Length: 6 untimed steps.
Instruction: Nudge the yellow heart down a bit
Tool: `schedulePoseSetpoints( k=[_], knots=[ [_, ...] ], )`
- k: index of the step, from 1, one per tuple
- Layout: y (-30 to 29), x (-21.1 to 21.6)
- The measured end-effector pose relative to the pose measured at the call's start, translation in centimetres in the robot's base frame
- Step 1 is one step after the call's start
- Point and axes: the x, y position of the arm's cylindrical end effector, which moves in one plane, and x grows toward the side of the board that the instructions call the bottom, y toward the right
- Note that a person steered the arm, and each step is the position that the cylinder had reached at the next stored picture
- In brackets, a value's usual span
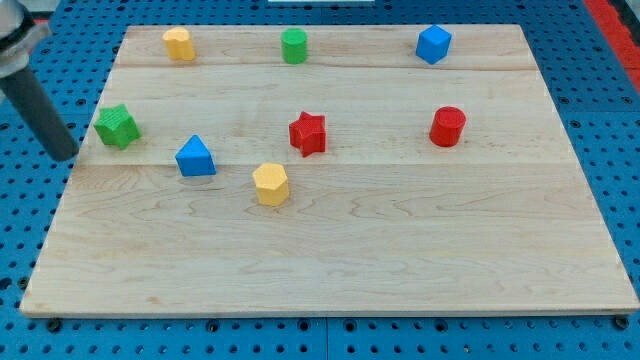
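Observation:
The yellow heart [179,43] sits near the wooden board's top left corner. My tip [66,154] is at the board's left edge, just left of the green star [117,126], and well below and to the left of the yellow heart. The dark rod slants up to the view's top left. A second yellow block, a hexagon [271,184], lies near the board's middle.
A green cylinder [294,46] and a blue cube [434,44] stand along the top edge. A blue triangle [195,157], a red star [308,133] and a red cylinder [448,126] lie across the middle. The board [400,250] rests on blue pegboard.

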Motion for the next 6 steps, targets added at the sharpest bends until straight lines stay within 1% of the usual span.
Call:
schedulePoseSetpoints(
  k=[1, 2, 3, 4, 5, 6],
  knots=[
    [4.5, -1.9],
    [5.9, -2.1],
    [-0.1, -9.2],
    [1.4, -16.7],
    [4.2, -21.5],
    [9.0, -21.4]
  ],
)
